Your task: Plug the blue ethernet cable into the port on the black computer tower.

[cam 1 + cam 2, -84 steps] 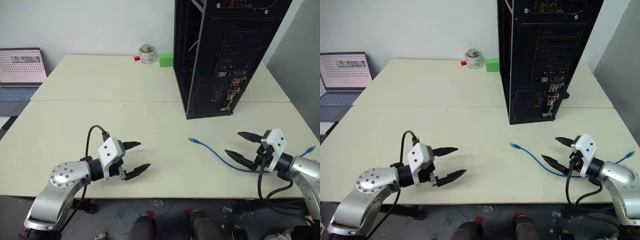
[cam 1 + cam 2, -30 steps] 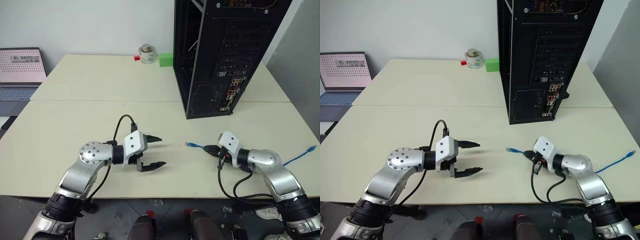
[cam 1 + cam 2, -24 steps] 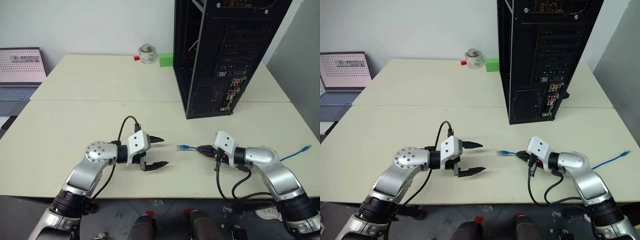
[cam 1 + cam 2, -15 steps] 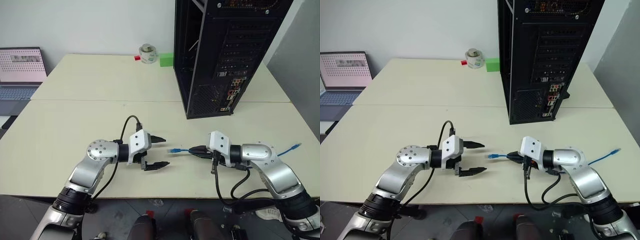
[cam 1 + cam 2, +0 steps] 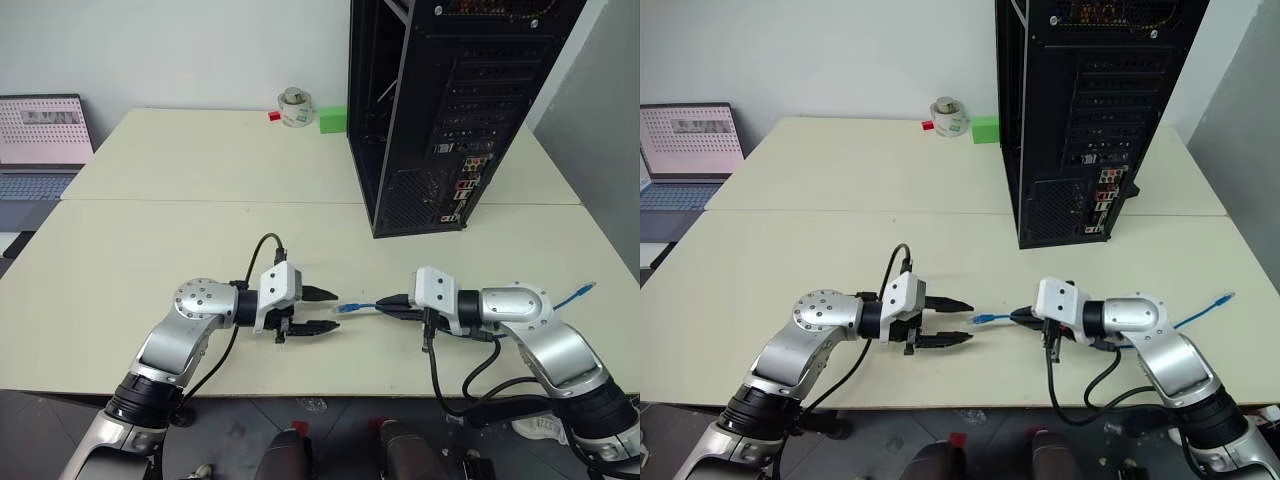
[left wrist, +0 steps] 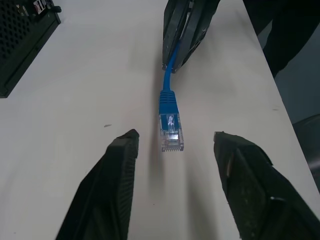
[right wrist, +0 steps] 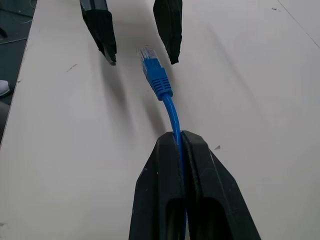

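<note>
The right end effector (image 7: pixel 179 145) stays clenched on the cable (image 5: pixel 372 305), plug held between the left end effector's (image 6: pixel 172 150) fingers, which have narrowed around it without touching: a handover begins. Beyond, the tower (image 5: pixel 450 110) and port (image 5: pixel 447 148) wait on the desk (image 5: pixel 200 160).

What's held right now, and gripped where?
Right gripper pinches the blue cable on its cord just behind the plug. Left gripper holds nothing; the plug sits between its open fingers.
</note>
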Robot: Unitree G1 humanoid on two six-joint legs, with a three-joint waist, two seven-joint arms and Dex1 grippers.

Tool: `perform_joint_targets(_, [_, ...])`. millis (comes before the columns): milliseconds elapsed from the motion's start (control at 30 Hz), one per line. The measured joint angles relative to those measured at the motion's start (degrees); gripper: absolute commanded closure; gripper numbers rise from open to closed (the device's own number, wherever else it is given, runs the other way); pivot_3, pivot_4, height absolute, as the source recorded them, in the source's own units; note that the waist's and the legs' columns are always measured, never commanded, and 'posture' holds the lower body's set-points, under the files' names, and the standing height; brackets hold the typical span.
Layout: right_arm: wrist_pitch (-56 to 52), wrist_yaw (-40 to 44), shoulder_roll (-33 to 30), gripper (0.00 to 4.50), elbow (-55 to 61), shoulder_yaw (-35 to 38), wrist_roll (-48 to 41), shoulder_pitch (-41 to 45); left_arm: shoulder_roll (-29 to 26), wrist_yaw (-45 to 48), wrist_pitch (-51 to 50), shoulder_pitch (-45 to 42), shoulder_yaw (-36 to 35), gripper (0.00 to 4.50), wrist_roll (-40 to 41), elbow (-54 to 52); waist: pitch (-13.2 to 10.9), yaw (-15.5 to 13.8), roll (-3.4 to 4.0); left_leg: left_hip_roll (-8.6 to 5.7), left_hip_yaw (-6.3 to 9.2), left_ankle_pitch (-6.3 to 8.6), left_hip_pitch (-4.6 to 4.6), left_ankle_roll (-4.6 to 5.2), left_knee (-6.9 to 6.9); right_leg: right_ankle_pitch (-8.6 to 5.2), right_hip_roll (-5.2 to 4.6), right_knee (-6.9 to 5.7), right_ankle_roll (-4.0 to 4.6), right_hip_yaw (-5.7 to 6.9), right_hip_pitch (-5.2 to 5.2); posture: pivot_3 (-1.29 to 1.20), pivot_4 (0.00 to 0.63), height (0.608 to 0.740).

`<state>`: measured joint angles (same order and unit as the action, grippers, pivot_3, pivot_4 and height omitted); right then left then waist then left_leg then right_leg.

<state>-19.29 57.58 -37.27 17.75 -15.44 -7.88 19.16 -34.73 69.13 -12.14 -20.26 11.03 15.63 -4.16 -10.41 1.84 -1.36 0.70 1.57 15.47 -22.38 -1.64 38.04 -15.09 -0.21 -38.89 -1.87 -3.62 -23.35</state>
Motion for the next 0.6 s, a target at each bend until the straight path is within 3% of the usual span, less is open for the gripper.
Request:
perform_joint_targets(233, [0.14, 0.03, -0.25, 4.50, 0.28, -0.50, 0.05, 0.00, 0.13, -0.86, 0.08, 0.00, 0.41, 4.20, -0.97, 0.00, 0.00, 0.00, 0.00, 0.00, 0.00, 0.00, 0.00, 0.00, 0.00, 0.00, 0.00, 0.00, 0.00, 0.00, 0.00, 0.00, 0.150, 0.740])
perform_joint_targets(567, [0.47, -0.06, -0.37, 4.50, 0.29, -1.07, 1.02, 1.11, 0.18, -2.22, 0.71, 0.00, 1.03, 4.22, -2.64, 0.01, 0.00, 0.00, 0.00, 0.00, 0.01, 0.00, 0.00, 0.00, 0.00, 0.00, 0.00, 0.00, 0.00, 0.00, 0.00, 0.00, 0.150, 0.740])
perform_joint_targets(600, [0.46, -0.06, -0.39, 4.01, 0.29, -1.06, 1.03, 1.29, 0.18, -2.27, 1.10, 0.00, 1.02, 4.22, -2.74, 0.01, 0.00, -0.01, 0.00, 0.00, 0.01, 0.00, 0.00, 0.00, 0.00, 0.00, 0.00, 0.00, 0.00, 0.00, 0.00, 0.00, 0.150, 0.740])
